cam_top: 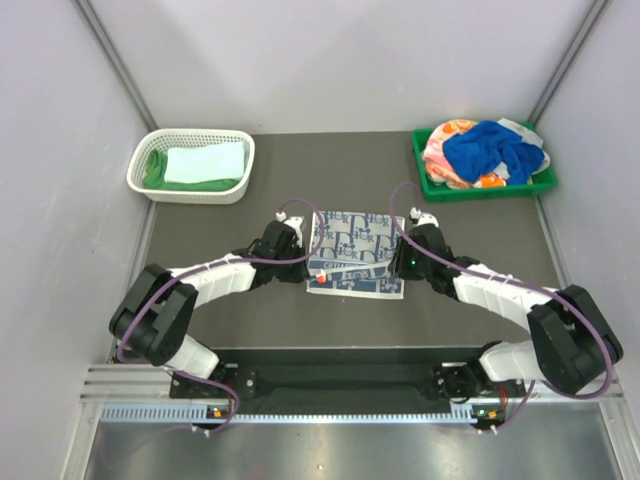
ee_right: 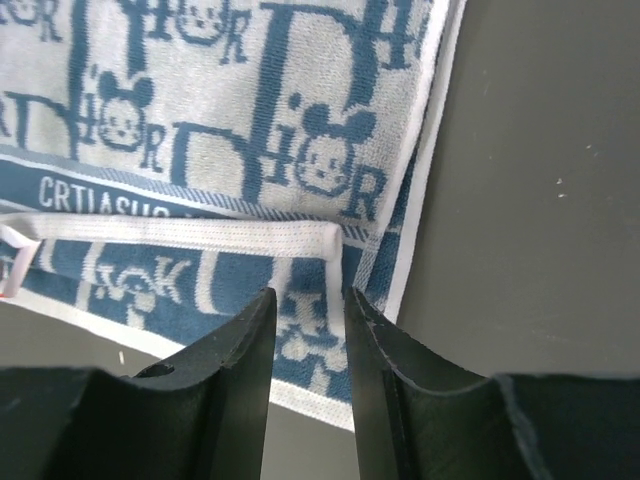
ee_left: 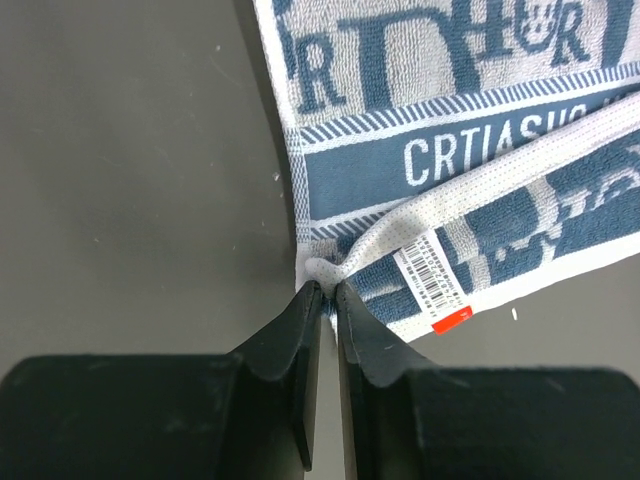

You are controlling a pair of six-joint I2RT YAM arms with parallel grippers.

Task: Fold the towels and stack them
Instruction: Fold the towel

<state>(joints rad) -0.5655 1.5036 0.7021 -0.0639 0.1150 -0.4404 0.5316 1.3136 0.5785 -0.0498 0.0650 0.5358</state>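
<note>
Now | left end effector (ee_left: pixel 325 290) pinching towel (ee_left: pixel 450 165) corner | right end effector (ee_right: pixel 308 300) jaws apart

The left arm (cam_top: pixel 215 275) and right arm (cam_top: pixel 490 290) extend forward, elbows outward. The left hand (ee_left: pixel 327 287) has its fingers nearly together, pinching a towel (ee_left: pixel 450 150) corner at the tips. The right hand (ee_right: pixel 308 295) has its fingers parted.

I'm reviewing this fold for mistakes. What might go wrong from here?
1. The left gripper pinches only the very corner of the patterned towel, beside its barcode label; the cloth may slip out.
2. The right gripper stands open over the other near corner, gripping nothing; if only one side moves, the fold could end up skewed.
</note>
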